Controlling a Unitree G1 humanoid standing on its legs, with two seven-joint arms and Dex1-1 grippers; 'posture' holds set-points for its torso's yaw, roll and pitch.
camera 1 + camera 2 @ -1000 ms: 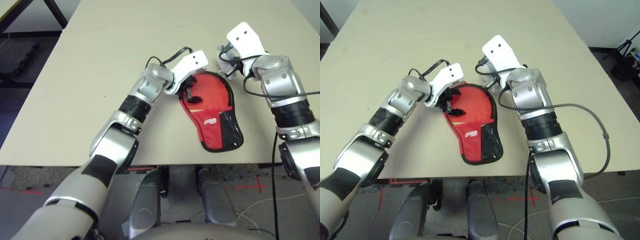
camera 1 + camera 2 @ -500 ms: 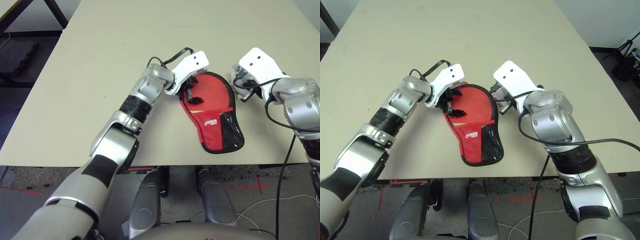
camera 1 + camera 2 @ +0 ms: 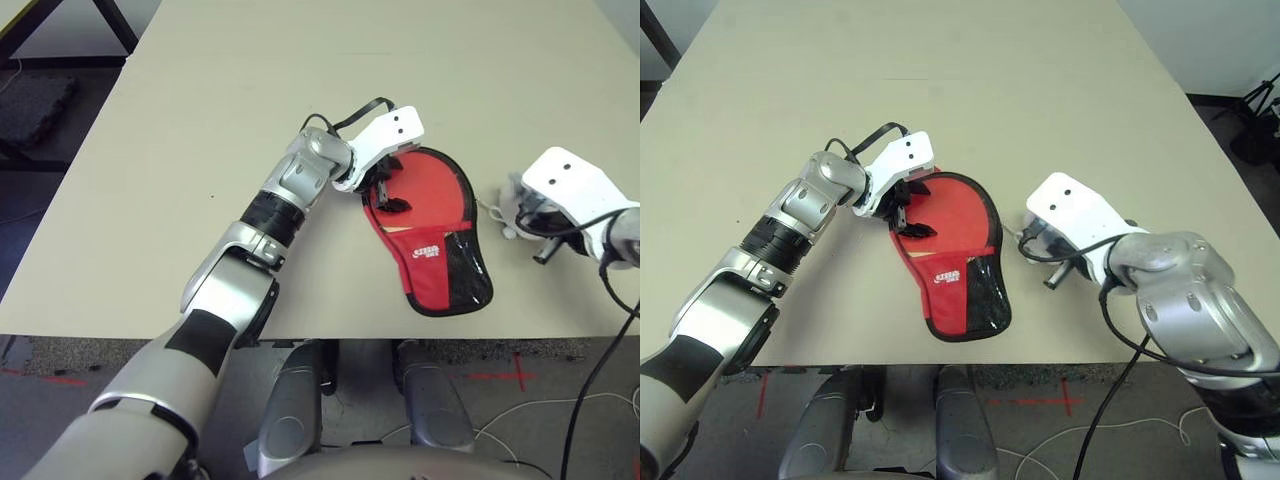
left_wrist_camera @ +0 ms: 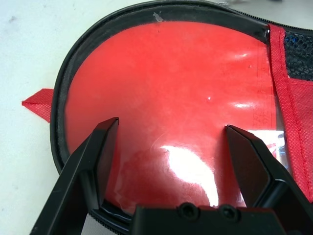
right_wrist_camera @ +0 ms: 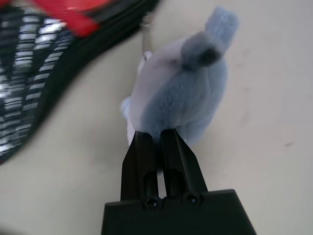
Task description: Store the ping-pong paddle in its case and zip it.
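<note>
1. Right gripper (image 5: 156,142) pinched shut on pom-pom (image 5: 181,93), beside case (image 3: 430,245).
2. Left gripper (image 4: 171,161) spread wide over paddle (image 4: 166,98) inside case, mid-table (image 3: 250,90).
3. Looks soft, floppy, light; pull by pom-pom, pin stiff paddle end.

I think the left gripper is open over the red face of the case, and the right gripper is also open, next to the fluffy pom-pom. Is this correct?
Not quite. The right gripper is not open: in the right wrist view its fingers are shut on the pom-pom. The rest holds: the left gripper stands open over the red face of the case.
</note>
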